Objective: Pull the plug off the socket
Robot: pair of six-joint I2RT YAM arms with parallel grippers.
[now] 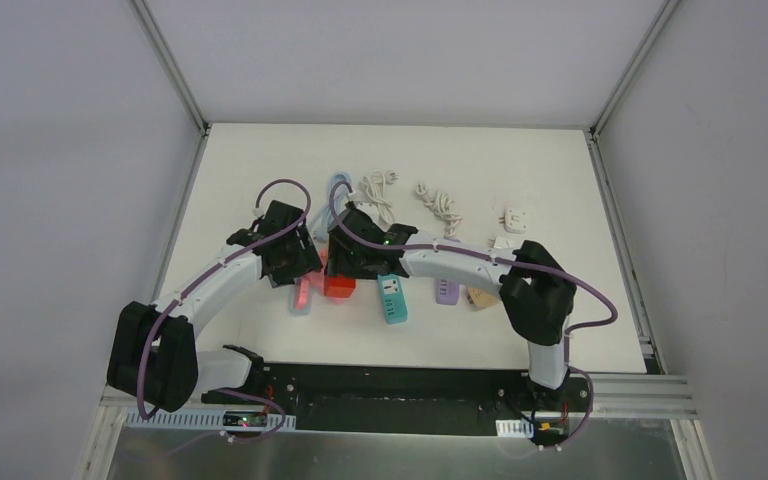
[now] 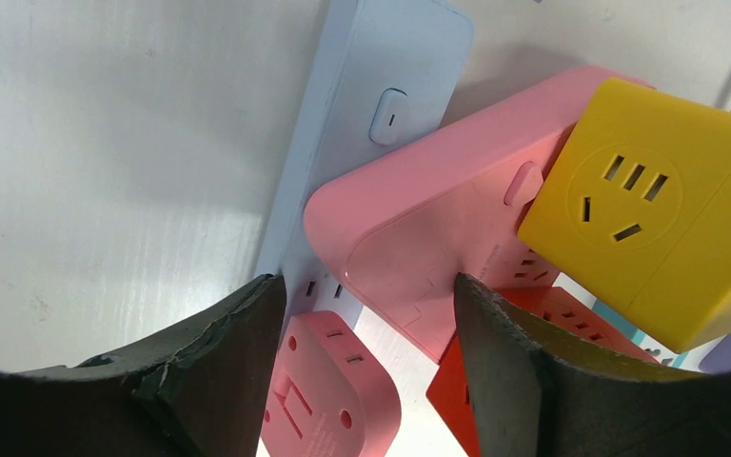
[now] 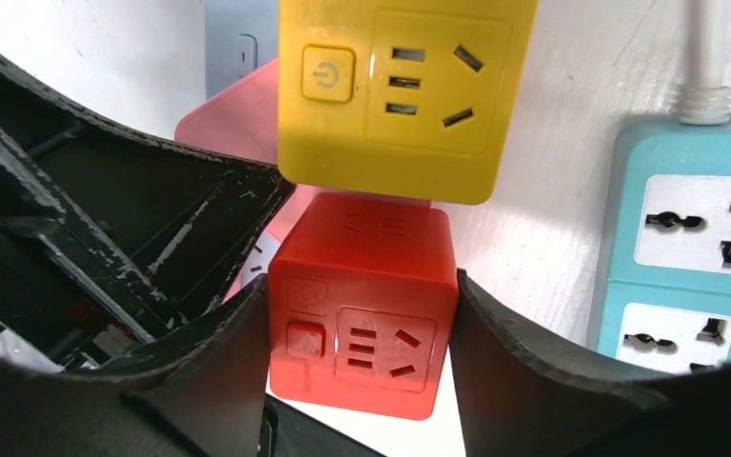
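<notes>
Both arms reach in toward the same spot, at about 8 o'clock from the middle of the white counter [image 1: 560,180]. The right end effector [image 3: 360,286] is clamped on the red cube plug [image 3: 357,324], with one black finger against each side face and the cube's socket face turned up to the wrist camera. The cube sits on the pink power strip [image 2: 419,228], but from here I cannot make out whether its pins are in or out. At 12 o'clock from the red cube, touching it, is a yellow cube adapter [image 3: 405,95], also on the pink strip. At 3 o'clock from the red cube, apart from it, a teal power strip [image 3: 685,238] lies flat.

The left end effector [image 2: 366,281] has its fingers spread and straddles the near end of the pink strip. One finger is against the strip's edge, the other rests by a pale blue power strip [image 2: 381,76] that lies partly under the pink one. It is not actually squeezing. A small pink plug [image 2: 328,390] lies between those fingers.

Coiled white cords [image 1: 438,205] lie farther back, at about 12 o'clock.
</notes>
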